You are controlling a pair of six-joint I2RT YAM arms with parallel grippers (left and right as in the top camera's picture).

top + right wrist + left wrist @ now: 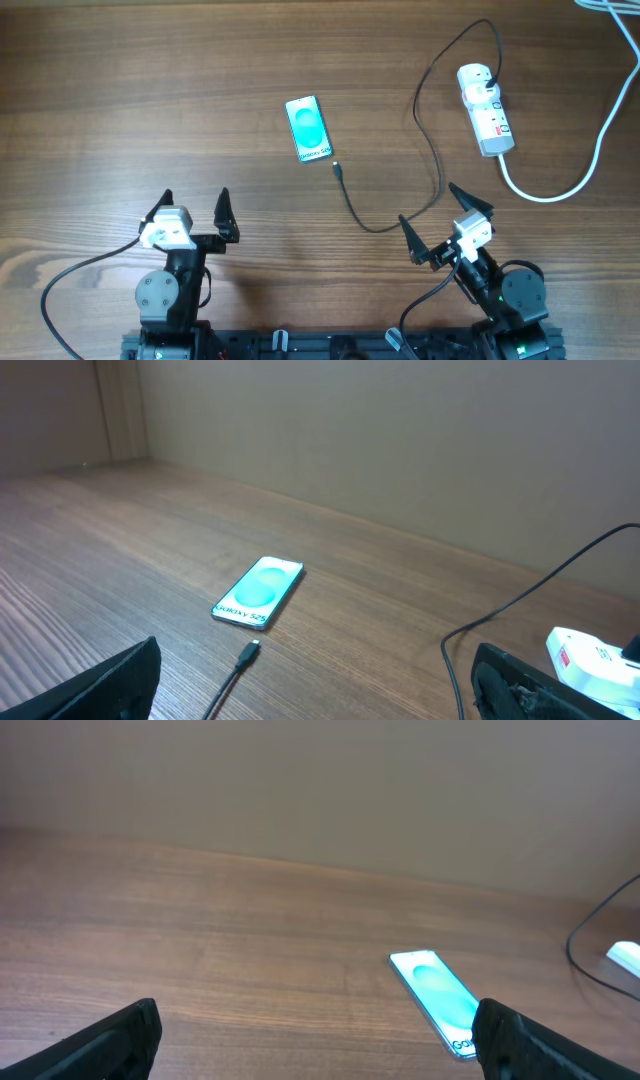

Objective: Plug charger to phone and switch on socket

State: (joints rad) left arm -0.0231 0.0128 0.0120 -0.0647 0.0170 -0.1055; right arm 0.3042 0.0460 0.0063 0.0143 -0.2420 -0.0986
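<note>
Wooden table (120, 100) fills the overhead view. We see the left gripper (195, 196) and the right gripper (428, 204) at the near edge, both with jaws wide apart and holding nothing. The phone (308, 128) lies flat near the middle, its screen lit. The charger (416, 100) ends just beside the phone's near end, not inserted, and its cable loops to the socket (485, 110) at the far right, where a white cord (590, 150) leaves.

Phone (308, 128) flat on table (120, 90), mid-field. Charger (338, 170) plug tip just beside phone's near end, not touching. Cable loops toward near edge, then right and away to socket (485, 110). Socket well right of phone.
</note>
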